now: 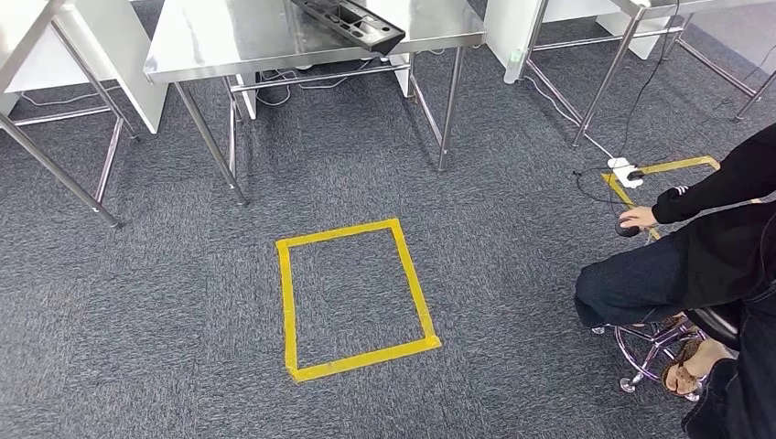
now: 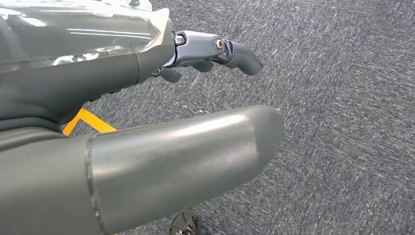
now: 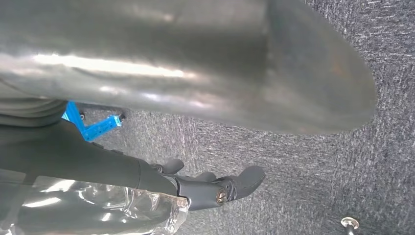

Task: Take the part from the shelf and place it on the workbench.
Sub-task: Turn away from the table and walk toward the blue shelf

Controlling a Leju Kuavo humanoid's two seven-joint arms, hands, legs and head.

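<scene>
Lying on table [image 1: 229, 37], part [image 1: 352, 23] far from fingers [image 2: 242, 58]

No readable text, label, brand, number or sign appears in any of the 3 views.

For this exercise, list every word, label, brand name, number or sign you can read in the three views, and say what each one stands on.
No readable text in any view.
The yellow tape rectangle on the grey carpet is a plain marking, without letters.
The black tray on the steel table carries no legible label.
</scene>
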